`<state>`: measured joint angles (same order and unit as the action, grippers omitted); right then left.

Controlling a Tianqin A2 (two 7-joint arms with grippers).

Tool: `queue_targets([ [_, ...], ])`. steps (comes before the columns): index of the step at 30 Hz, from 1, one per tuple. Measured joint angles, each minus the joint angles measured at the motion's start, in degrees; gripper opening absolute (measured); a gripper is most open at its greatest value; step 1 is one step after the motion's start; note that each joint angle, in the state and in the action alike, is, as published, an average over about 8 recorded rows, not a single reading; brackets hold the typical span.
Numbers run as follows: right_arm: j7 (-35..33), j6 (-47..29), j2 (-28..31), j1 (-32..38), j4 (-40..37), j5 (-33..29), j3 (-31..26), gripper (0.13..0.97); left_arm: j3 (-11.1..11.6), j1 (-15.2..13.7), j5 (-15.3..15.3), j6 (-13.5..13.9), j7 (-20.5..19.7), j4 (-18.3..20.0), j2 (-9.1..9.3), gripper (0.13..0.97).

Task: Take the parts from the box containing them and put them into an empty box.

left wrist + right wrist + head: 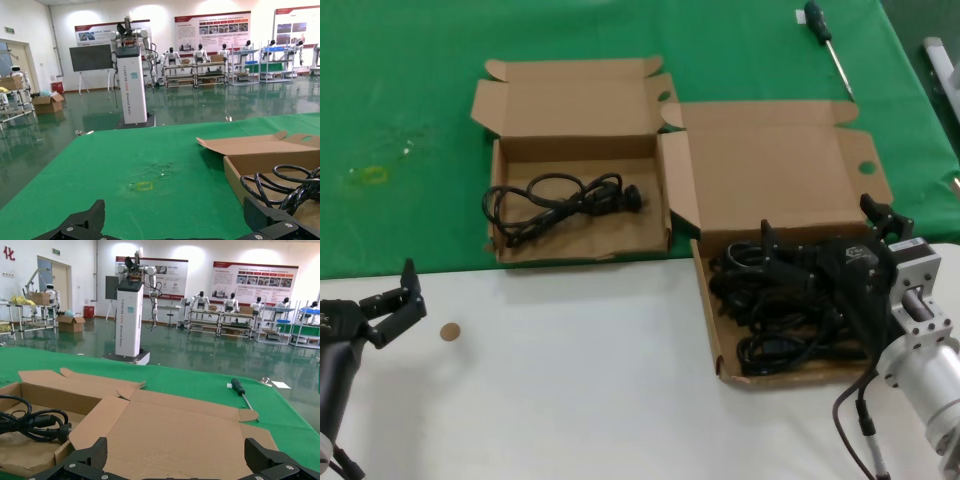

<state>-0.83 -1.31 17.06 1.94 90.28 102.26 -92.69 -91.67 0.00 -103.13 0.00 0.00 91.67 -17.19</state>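
The right end effector (pixel 820 262) is being held open over the tangled cords (pixel 780 310) in the full box (pixel 770 180), positioned for a pick. One cord (pixel 555 200) is lying in the other box (pixel 575 235). The left end effector (pixel 395 300) is being kept open and idle above the desk (pixel 570 370).

Boxes: two, a left box (pixel 582 155) and a right box (pixel 775 180)
Cords, left box: one (pixel 555 202)
Cords, right box: tangled heap (pixel 790 320), count unclear
Screwdrivers: one (pixel 827 42)
Discs on table: one (pixel 450 332)
Grippers: two, left (pixel 392 300), right (pixel 830 238)

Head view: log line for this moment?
right gripper: open over parts in source box | left gripper: open, idle | destination box: one cord
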Motion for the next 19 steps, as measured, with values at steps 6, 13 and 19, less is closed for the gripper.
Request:
queue_targets([
  [6, 0.00, 0.00, 0.00, 0.00, 0.00, 0.00, 0.00, 0.966, 0.00, 0.00, 0.00, 0.00, 0.00, 0.00, 0.00, 0.966],
  [13, 0.00, 0.00, 0.00, 0.00, 0.00, 0.00, 0.00, 0.966, 0.00, 0.00, 0.00, 0.00, 0.00, 0.00, 0.00, 0.966],
  [19, 0.00, 0.00, 0.00, 0.00, 0.00, 0.00, 0.00, 0.966, 0.00, 0.00, 0.00, 0.00, 0.00, 0.00, 0.00, 0.966],
])
